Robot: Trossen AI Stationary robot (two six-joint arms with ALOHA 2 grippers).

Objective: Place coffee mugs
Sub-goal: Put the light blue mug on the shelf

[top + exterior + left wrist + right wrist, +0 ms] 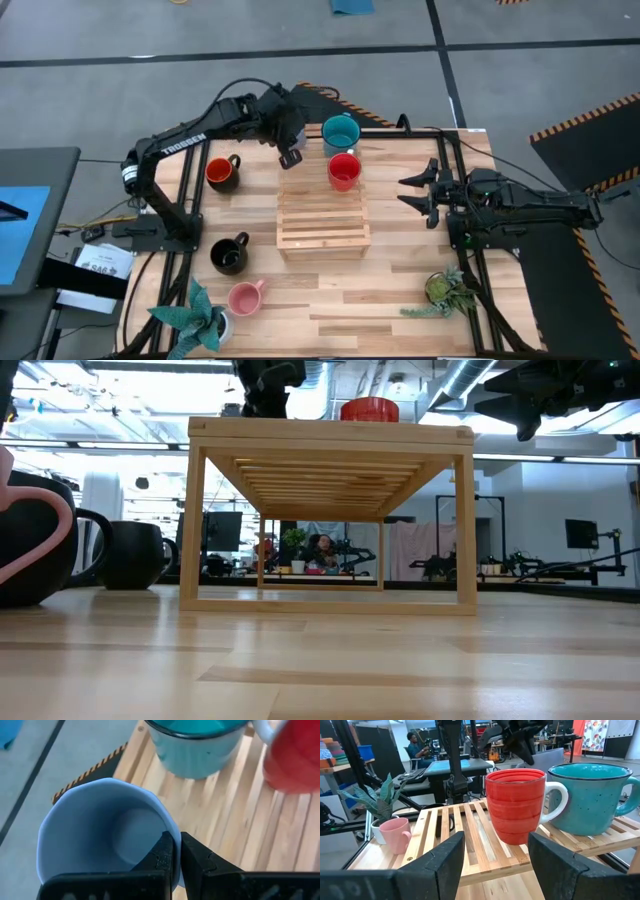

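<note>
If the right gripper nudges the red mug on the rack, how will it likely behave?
The red mug looks rigid and glazed, so probably slippery. It stands upright on the slatted rack, so it would likely slide before tipping. The open right gripper faces it.

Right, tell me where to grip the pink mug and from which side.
Probably the rim wall of the pink mug, from above: it stands upright with its mouth open, and its handle points toward the rack, so pinch the rim away from the handle.

left tool (291, 152) clamped (arm stretched out) | right tool (417, 193) spread, parked
</note>
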